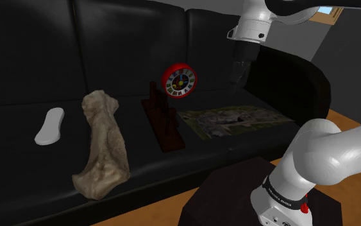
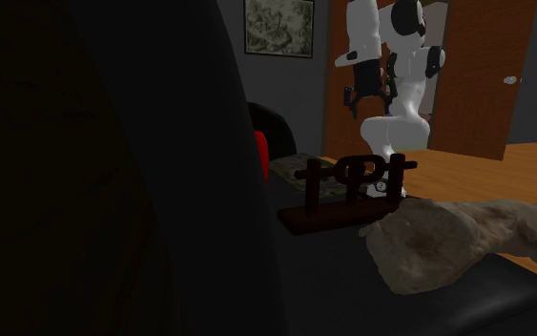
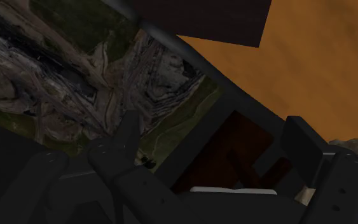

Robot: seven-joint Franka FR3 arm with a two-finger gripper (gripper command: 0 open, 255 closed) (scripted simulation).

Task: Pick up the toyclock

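Cannot read the small white lettering on the base band (image 1: 281, 196), nor the numerals on the clock (image 1: 179, 80). Finds the clock just above the middle of the shoulder view, on the sofa (image 1: 31, 192) seat, standing on edge against the backrest behind a dark rack (image 1: 164, 119): round, no long axis, red-rimmed face turned out from the backrest. Sees the gripper (image 1: 238, 78) up and right of it over a printed mat (image 1: 236, 121), well apart, fingers (image 3: 301, 147) spread, holding nothing.
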